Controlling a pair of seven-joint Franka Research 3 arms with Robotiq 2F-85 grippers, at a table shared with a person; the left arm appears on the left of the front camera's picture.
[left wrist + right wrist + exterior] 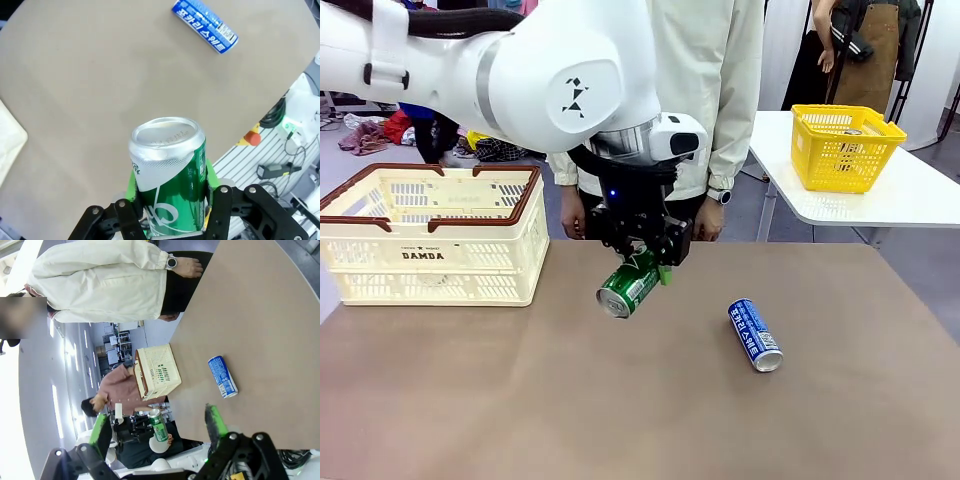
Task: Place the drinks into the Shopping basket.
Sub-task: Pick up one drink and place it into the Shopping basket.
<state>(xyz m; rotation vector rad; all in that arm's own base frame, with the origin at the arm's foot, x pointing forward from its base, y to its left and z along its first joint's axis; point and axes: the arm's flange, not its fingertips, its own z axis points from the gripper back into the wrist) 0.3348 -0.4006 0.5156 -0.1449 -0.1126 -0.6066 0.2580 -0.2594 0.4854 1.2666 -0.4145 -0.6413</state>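
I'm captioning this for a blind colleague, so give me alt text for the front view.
The left tool holds a green can tilted over the middle of a brown table. A blue-and-white can lies on its side to the right, a cream basket stands at the table's left, and a person stands at the far side.

Front cam sits on the robot's side, facing straight across the table (520, 400) at the person (720, 80) standing at 12 o'clock. Left wrist cam stares down, super close on the green can (170, 170), with the blue can (204, 26) at 1 o'clock. Right wrist cam is rolled sideways and farther back, basket (157, 371) near centre. All three share the tabletop and blue can.
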